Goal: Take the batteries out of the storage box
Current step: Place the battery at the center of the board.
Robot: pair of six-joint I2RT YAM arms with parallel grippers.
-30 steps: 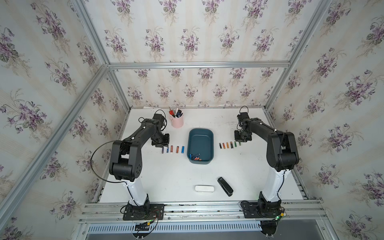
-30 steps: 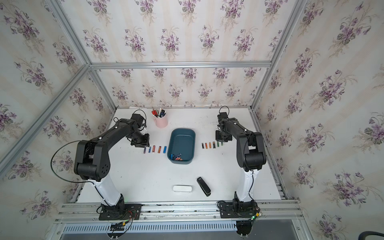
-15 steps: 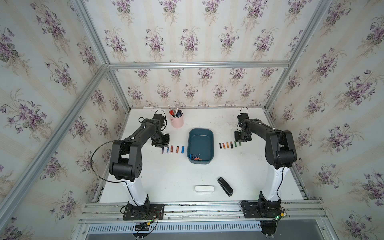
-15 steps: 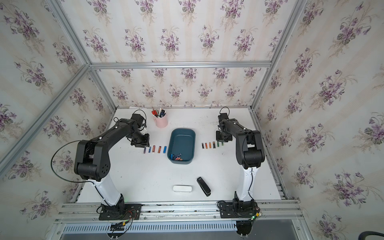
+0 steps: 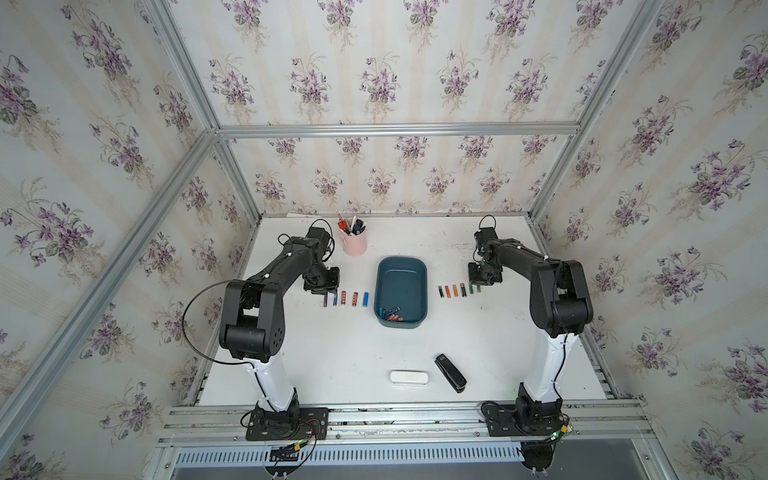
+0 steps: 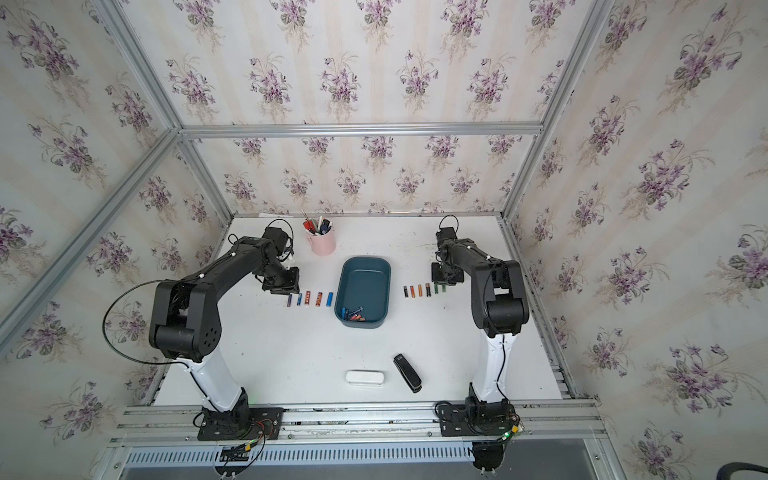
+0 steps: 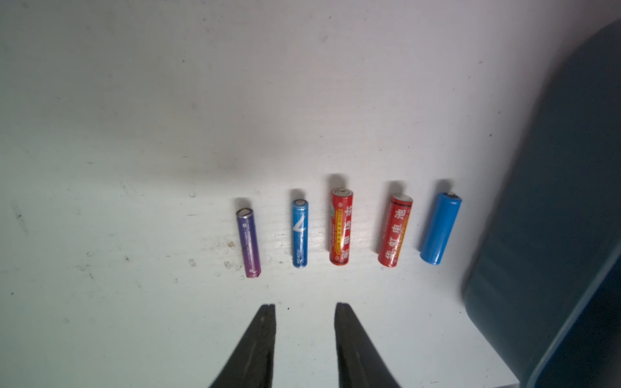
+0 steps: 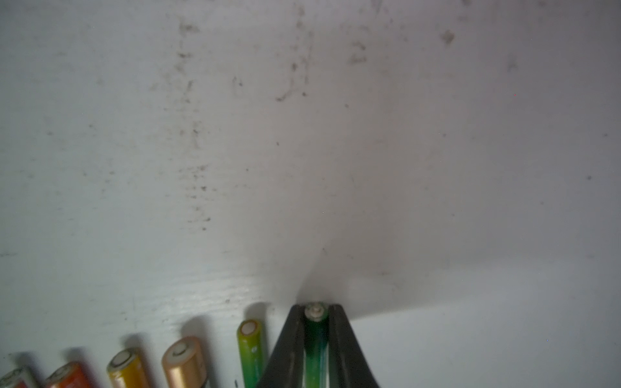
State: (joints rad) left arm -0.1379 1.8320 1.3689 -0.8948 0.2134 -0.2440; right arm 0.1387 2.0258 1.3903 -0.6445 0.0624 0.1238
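The dark teal storage box (image 5: 401,286) (image 6: 365,286) stands mid-table with several batteries (image 5: 390,313) (image 6: 353,314) heaped in its near end. Left of it, a row of batteries (image 5: 345,298) lies on the table: purple (image 7: 248,242), blue (image 7: 299,231), two red (image 7: 341,231) and blue (image 7: 440,228). My left gripper (image 7: 305,307) (image 5: 326,291) hovers just behind this row, open and empty. To the right lies a second row (image 5: 455,290). At its outer end my right gripper (image 8: 316,309) (image 5: 482,283) is shut on a green battery (image 8: 316,349) resting on the table.
A pink cup (image 5: 354,243) of pens and tools stands behind the left row. Near the front edge lie a white oblong case (image 5: 409,377) and a black stapler-like object (image 5: 450,372). The box wall (image 7: 554,201) rises close beside the left row.
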